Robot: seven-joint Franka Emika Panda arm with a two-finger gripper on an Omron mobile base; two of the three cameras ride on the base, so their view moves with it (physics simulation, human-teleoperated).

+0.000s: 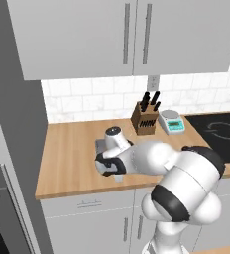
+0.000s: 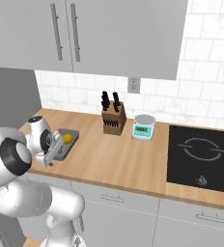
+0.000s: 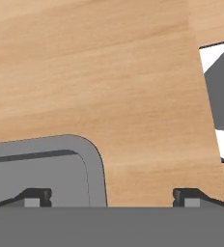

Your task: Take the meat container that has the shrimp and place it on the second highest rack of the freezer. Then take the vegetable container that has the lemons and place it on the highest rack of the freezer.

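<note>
As the arm reaches low over the left end of the wooden counter [image 2: 119,154], its gripper [image 3: 111,197] hangs just above the grey tray [image 3: 51,164] that lies there, and in the hand view the two dark fingertips [image 3: 35,197] stand wide apart with nothing between them: one sits over the tray's inside near its rounded corner, the other over bare wood beside it, so the tray's wall falls between them. From the right base view a round yellow lemon [image 2: 67,139] shows in that tray, partly hidden behind the wrist; I cannot make out a second one, nor any shrimp. That makes this the vegetable container, so I judge the lemon half of the job is in hand, at the approach to the grasp. The next move, I'd say, calls for a short drop so the fingers straddle the rim, then a close on the wall, a lift kept level so the fruit does not roll, and a drive over to the freezer. Further right on the counter stand a knife block [image 2: 113,120] and a small kitchen scale [image 2: 144,126], well apart from the tray, with the black cooktop [image 2: 203,152] beyond.
</note>
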